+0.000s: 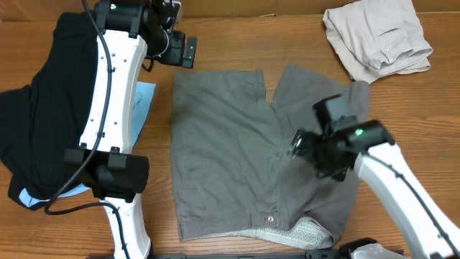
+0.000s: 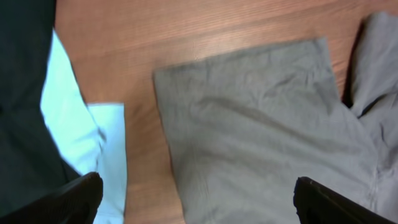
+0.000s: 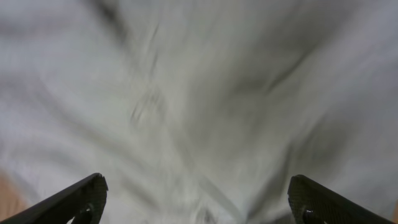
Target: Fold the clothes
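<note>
The grey shorts [image 1: 230, 144] lie spread flat in the middle of the table, with the waist button [image 1: 271, 218] and pale waistband lining [image 1: 295, 234] toward the front edge. My right gripper [image 1: 296, 144] hovers over the crotch area. In the right wrist view it [image 3: 198, 199] stands open above blurred grey cloth [image 3: 199, 93], holding nothing. My left gripper [image 1: 188, 50] is beyond the shorts' far left corner. In the left wrist view it [image 2: 199, 199] is wide open over the leg hem [image 2: 261, 124], gripping nothing.
A black garment [image 1: 29, 137] lies at the left under the left arm, with a light-blue piece [image 1: 144, 97] beside it. A crumpled beige garment [image 1: 377, 36] sits at the far right. Bare wooden table [image 1: 237, 43] shows behind the shorts.
</note>
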### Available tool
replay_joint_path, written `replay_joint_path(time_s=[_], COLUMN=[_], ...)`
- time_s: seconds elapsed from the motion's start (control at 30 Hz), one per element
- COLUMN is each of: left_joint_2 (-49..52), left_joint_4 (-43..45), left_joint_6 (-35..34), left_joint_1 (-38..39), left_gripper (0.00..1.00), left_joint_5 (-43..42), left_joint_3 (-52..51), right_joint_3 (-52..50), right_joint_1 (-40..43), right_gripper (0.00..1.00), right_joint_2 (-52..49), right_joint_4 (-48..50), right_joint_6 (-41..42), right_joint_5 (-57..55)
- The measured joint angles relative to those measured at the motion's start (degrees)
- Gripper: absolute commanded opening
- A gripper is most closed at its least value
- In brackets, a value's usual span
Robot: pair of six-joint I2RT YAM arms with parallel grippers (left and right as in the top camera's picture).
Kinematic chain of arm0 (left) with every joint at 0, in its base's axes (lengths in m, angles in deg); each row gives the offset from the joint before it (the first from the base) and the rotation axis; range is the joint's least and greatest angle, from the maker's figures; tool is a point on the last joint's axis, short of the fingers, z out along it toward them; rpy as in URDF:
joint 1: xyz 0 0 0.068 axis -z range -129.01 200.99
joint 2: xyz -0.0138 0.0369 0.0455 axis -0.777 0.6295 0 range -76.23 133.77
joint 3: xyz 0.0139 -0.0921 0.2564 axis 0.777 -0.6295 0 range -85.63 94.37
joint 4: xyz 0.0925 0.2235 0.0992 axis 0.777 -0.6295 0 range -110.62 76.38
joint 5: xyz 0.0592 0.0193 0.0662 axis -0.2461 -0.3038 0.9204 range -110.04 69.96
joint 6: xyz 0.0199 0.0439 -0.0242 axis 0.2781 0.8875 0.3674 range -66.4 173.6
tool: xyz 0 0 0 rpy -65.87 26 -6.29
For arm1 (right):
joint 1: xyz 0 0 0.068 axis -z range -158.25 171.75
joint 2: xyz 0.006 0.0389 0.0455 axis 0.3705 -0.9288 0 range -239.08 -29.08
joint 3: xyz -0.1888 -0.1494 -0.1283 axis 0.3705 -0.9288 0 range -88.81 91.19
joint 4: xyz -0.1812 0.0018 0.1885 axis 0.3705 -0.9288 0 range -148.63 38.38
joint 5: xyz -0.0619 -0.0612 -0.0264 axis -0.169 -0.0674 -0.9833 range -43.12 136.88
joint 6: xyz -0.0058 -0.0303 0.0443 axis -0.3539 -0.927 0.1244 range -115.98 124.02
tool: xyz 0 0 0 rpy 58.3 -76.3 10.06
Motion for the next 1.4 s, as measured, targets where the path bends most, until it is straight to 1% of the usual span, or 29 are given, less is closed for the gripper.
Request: replay_joint_path(time_s=[0.1, 0.27, 0.43, 0.57, 0.7, 0.87, 0.93, 1.03, 1.17, 1.4], left_joint_2=[0.02, 0.85, 3.02, 4.63, 5.27, 5.29, 5.29, 5.29, 5.29, 5.29], left_joint_4=[2.10, 2.97, 3.32, 4.85, 6.21, 7.89, 8.57, 9.18, 10.01, 10.38], left_joint_6=[1.62, 2.99, 3.85, 3.87, 4.00, 4.02, 4.02, 4.02, 4.02, 4.02], left_joint_1=[0.00, 0.00, 0.00, 0.00, 0.00, 0.00, 0.00, 0.00, 0.00, 0.00], left_gripper=[1.00, 1.00, 1.00, 1.00, 1.00, 1.00, 1.00, 1.00, 1.00, 1.00], left_joint_5=[-0.92, -1.60, -1.84, -1.88, -1.88, -1.88, -1.88, -1.90, -1.90, -1.86], left_joint_3=[0.00, 0.00, 0.00, 0.00, 0.00, 0.00, 0.00, 0.00, 0.00, 0.00], right_joint_3=[0.00, 0.00, 0.00, 0.02, 0.57, 2.97, 4.98, 9.88, 17.68, 29.38], right_joint_1=[5.90, 14.36, 18.67, 18.88, 18.67, 18.67, 18.60, 18.43, 17.44, 13.29], right_gripper=[1.00, 1.00, 1.00, 1.00, 0.98, 0.96, 0.96, 0.97, 0.99, 0.99], right_joint_2=[-4.70, -13.20, -19.10, -23.39, -24.26, -27.87, -30.05, -34.18, -39.58, -46.88], right_joint_4=[3.91, 8.46, 12.26, 18.80, 25.42, 36.09, 38.80, 40.13, 38.93, 36.28], right_joint_6=[-1.05, -1.66, -2.29, -3.54, -5.64, -10.21, -12.87, -16.85, -20.59, -24.41], right_joint_5=[-1.14, -1.73, -2.21, -2.56, -3.08, -3.43, -3.39, -2.56, -2.14, -2.10])
